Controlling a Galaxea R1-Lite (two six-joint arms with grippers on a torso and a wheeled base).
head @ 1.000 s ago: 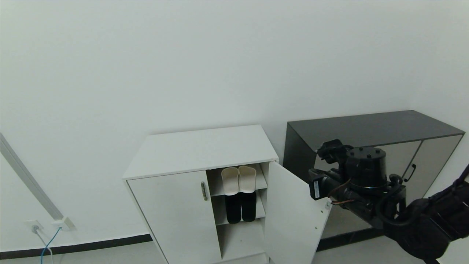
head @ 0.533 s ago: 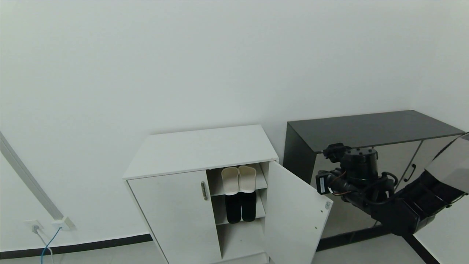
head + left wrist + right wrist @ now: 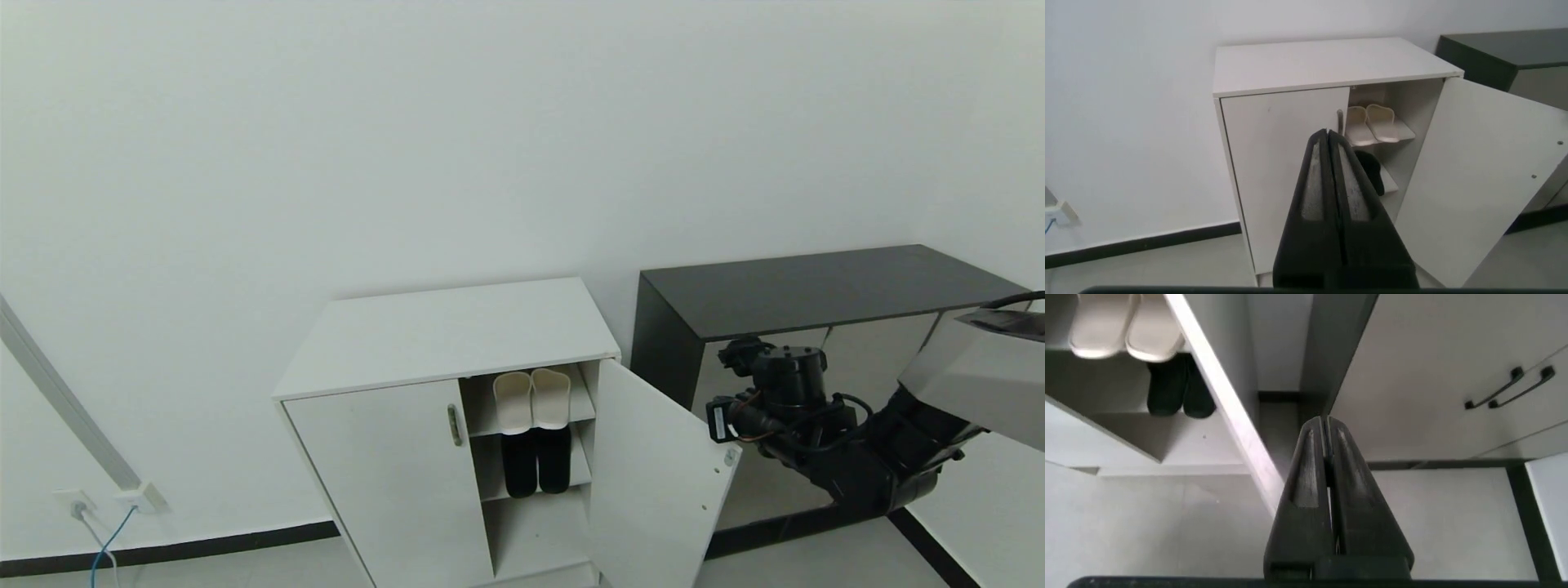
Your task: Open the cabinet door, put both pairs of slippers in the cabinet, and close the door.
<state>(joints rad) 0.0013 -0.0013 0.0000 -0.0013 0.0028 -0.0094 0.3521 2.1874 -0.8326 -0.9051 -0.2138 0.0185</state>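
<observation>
The right gripper [image 3: 1328, 425] has its two fingers pressed flat together with nothing between them. It hangs just outside the free edge of the cabinet's open door [image 3: 1221, 400], on the side away from the shelves. The left gripper [image 3: 1329, 139] is likewise clamped on nothing. It sits well in front of the cabinet [image 3: 1323, 61], facing its closed left door [image 3: 1282, 163].

Judging by how things lie, most of the task is done. The right door [image 3: 653, 474] stands wide open, the white slippers [image 3: 531, 400] rest on the cabinet's upper shelf, and the black slippers [image 3: 536, 461] are on the shelf below. What seems left is swinging that door shut, and the right arm looks placed to push it.

The head view gives the door's angle to the cabinet [image 3: 449, 335] and the dark sideboard [image 3: 816, 286] just right of it, but not how the fingers stand. The right wrist view settles that and shows the door edge-on near the fingertips. The left wrist view adds the cabinet's front, with both pairs inside.
</observation>
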